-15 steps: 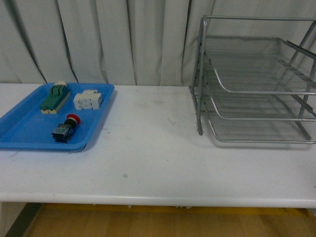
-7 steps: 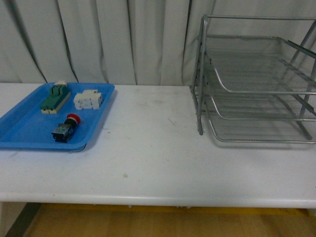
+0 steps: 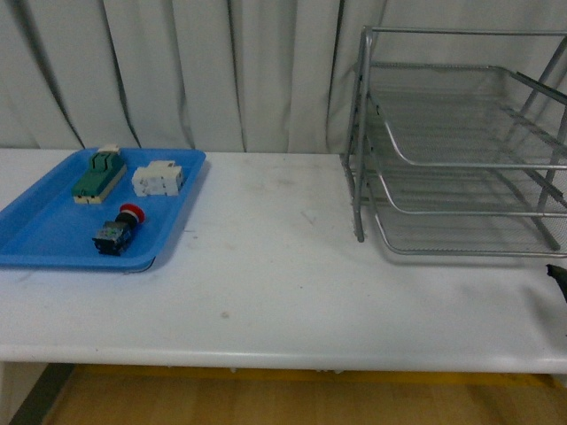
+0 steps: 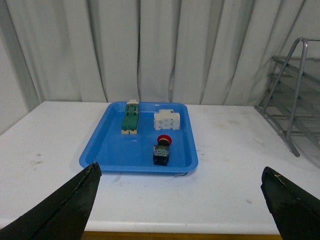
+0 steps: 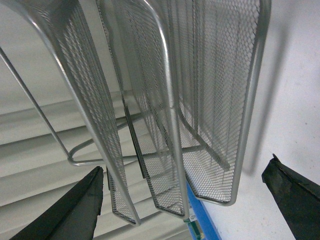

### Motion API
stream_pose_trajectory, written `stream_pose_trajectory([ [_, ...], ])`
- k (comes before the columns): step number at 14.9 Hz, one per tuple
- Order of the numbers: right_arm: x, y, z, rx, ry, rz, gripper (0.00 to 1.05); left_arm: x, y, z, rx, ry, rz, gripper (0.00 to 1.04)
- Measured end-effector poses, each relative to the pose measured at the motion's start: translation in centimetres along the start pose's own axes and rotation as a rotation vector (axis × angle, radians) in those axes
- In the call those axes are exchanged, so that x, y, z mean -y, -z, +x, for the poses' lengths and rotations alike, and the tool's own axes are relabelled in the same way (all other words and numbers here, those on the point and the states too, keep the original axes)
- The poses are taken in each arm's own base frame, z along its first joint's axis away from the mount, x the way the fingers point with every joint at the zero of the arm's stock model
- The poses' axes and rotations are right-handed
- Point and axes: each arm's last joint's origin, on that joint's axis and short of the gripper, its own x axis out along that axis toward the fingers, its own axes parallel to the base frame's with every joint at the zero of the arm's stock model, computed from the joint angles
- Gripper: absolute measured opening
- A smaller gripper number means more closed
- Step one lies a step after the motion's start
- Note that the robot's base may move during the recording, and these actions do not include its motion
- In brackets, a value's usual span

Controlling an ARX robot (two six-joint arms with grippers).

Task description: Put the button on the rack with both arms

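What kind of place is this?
Probably a lab test bench: a plain white table against a white curtain, holding a blue tray with a red-capped button and a wire letter rack.

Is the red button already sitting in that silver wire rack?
No, the button lies in the blue tray, well apart from the rack.

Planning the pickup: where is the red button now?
Front view, left side: the button lies in the blue tray near its front edge, in front of the white block.
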Motion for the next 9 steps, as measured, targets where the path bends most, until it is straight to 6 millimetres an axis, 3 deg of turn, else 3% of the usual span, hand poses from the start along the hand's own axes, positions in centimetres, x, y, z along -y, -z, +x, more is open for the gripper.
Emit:
stream_pose_trajectory([
  [4, 0.9, 1.4, 2.3, -0.048, 0.008, -0.025, 0.98, 0.0, 0.0, 0.0, 0.000, 0.000, 0.000, 0.98],
  [9, 0.4, 1.0, 5.0, -0.059, -0.046, -0.115, 0.98, 0.0, 0.0, 0.0, 0.000, 0.000, 0.000, 0.98],
])
